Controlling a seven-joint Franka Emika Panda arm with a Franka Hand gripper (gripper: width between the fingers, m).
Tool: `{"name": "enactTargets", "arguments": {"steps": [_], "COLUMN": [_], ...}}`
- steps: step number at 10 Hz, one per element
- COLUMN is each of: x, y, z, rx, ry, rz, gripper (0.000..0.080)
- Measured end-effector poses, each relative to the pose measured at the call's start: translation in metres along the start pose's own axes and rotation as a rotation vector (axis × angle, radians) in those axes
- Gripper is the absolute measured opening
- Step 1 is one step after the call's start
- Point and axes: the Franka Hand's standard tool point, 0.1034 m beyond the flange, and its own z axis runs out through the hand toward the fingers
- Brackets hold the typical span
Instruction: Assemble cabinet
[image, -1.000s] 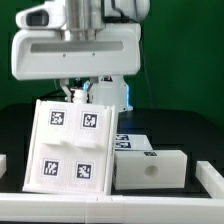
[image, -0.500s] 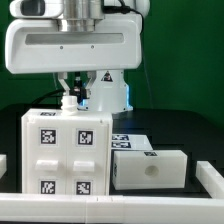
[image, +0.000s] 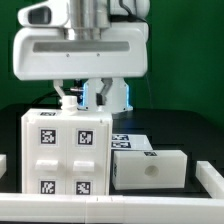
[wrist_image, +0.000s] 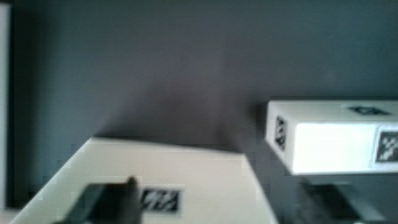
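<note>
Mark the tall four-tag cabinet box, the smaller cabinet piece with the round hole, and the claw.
tall cabinet box (image: 66, 158): exterior view, front face between tags.
smaller cabinet piece (image: 150, 170): exterior view, front face at hole.
claw (image: 82, 97): exterior view, midway between fingertips.

Black tabletop (image: 190, 128) carries tall tagged cabinet box (image: 68, 150); smaller cabinet piece (image: 150, 170) just beside it, toward exterior view's right.

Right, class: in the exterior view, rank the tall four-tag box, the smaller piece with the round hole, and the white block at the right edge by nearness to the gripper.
1. Tall four-tag box, directly below the gripper.
2. Smaller piece with the round hole, low on the exterior view's right.
3. White block, at the far right edge.
</note>
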Motion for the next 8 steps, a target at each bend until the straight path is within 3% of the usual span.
{"name": "enactTargets", "arguments": {"steps": [1,2,4,6,8], "x": [0.005,0.013,0.03,0.028,0.028], "y": [-0.018,-0.039,-0.072,-0.063,-0.065], "z": [0.005,0.01,0.009,0.011,0.011], "rx": [0.001,0.006,-0.011,-0.009,-0.009], "ry": [0.004,0.002,-0.005,-0.005,-0.005], "rz": [0.058,0.127,0.169,0.16,0.175], "gripper": [0.0561,0.0631,0.0644,0.0649,0.0648]}}
